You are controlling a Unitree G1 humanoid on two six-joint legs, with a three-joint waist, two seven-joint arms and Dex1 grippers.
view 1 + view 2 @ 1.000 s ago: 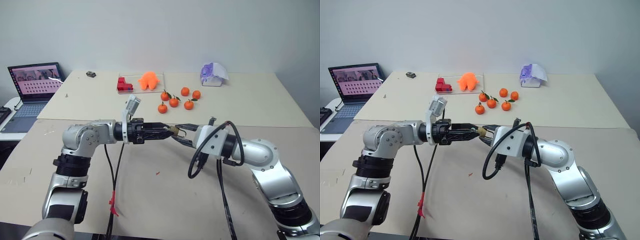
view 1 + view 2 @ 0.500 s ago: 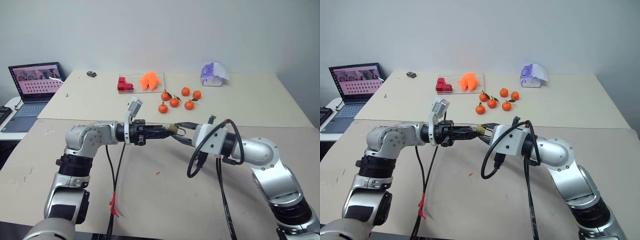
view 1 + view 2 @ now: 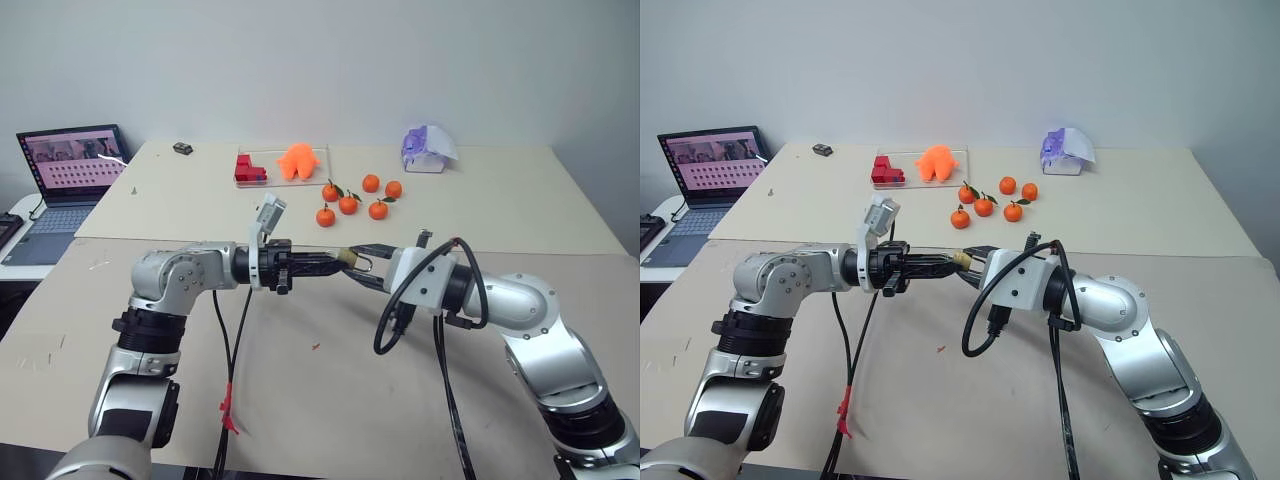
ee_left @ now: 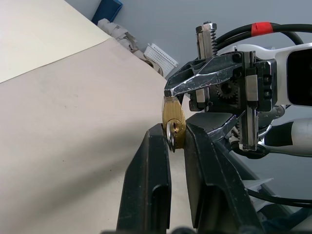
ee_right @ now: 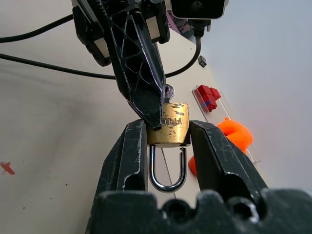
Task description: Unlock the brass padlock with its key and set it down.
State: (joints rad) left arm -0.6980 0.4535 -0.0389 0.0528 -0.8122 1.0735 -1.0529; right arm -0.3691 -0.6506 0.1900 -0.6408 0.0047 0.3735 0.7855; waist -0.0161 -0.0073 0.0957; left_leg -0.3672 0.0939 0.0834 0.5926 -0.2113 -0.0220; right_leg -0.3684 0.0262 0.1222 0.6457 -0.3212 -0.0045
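A: Head view: both grippers are meeting mid-air over the table (image 3: 300, 380), padlock (image 3: 349, 259) between them.

B: Right wrist: right gripper (image 5: 168, 139) is clamping the padlock's body. Left wrist: left gripper (image 4: 176, 141) is pinching, probably, the padlock's body too.

Table (image 3: 500, 200), far half: laptop (image 3: 70, 180) off the left edge; small dark item (image 3: 181, 148) at the back left; red blocks (image 3: 244, 168) just left of the orange toy (image 3: 299, 160), back centre; six mandarins (image 3: 358, 198) clustered in front and to the right of the toy; purple-white object (image 3: 428, 148) back right. Near half, raised above the table: left gripper (image 3: 340, 261) and right gripper (image 3: 352, 266) meet tip to tip, the brass padlock (image 5: 168, 130) between the right gripper's fingers (image 5: 127, 156), shackle toward that wrist, the key (image 4: 170, 135) in its underside, the padlock's body also between the left fingers (image 4: 152, 170)
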